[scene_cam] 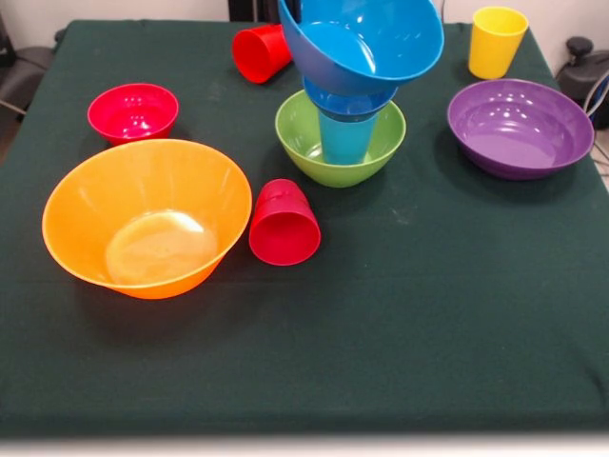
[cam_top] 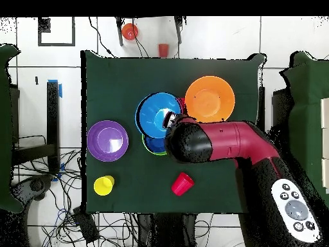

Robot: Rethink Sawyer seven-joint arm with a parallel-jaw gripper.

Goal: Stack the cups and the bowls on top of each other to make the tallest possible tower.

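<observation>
Tower (scene_cam: pixel 347 105) stands mid-surface at three pieces, green bowl (scene_cam: pixel 303 133), light blue cup (scene_cam: pixel 344 138), small dark bowl (scene_cam: pixel 348 99); six remain loose; pincer holds the tilted blue bowl.

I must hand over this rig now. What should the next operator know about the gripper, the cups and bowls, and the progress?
Gripper: holding the medium blue bowl.
Tower: green bowl, light blue cup, small dark blue bowl; tilted medium blue bowl held above, not yet placed.
Loose: orange bowl, small red bowl, purple bowl, yellow cup, two red cups on their sides.
Left: stack those.
</observation>
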